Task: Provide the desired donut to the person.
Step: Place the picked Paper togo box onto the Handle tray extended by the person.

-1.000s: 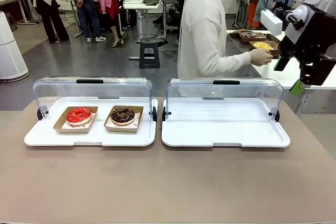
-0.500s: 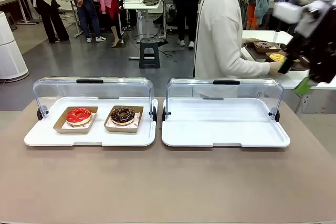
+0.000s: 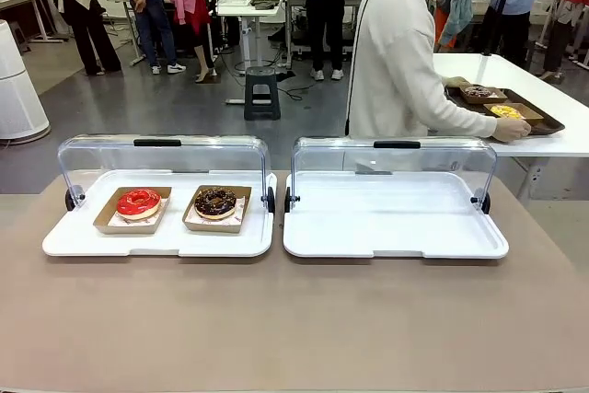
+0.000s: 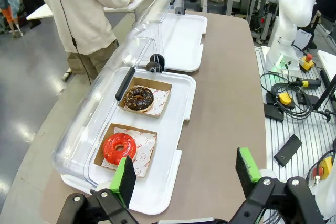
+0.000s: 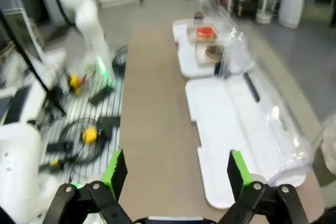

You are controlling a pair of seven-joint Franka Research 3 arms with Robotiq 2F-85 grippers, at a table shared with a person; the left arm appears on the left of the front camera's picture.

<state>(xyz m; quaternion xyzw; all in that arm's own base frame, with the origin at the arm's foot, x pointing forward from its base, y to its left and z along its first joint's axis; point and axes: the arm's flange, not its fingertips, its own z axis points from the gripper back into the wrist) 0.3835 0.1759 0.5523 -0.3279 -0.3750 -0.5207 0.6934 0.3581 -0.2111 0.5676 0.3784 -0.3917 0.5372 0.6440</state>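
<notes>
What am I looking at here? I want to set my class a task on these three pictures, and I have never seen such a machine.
Two robot arms share a brown table with a person in a cream-white cardigan. One picture is taken from a fixed camera between the arms, looking across the table. The other two come from cameras on each arm's wrist, looking along its tool.

The left tool and the right tool are black two-finger grabbers with green pads. Both stand open and hold nothing.

On the table lie two white trays with raised clear lids. The left tray holds a red-glazed donut and a chocolate donut, each in a brown card box. The right tray has nothing in it.

The person is turned aside, one hand at a dark tray of more donuts on a white side table.
</notes>
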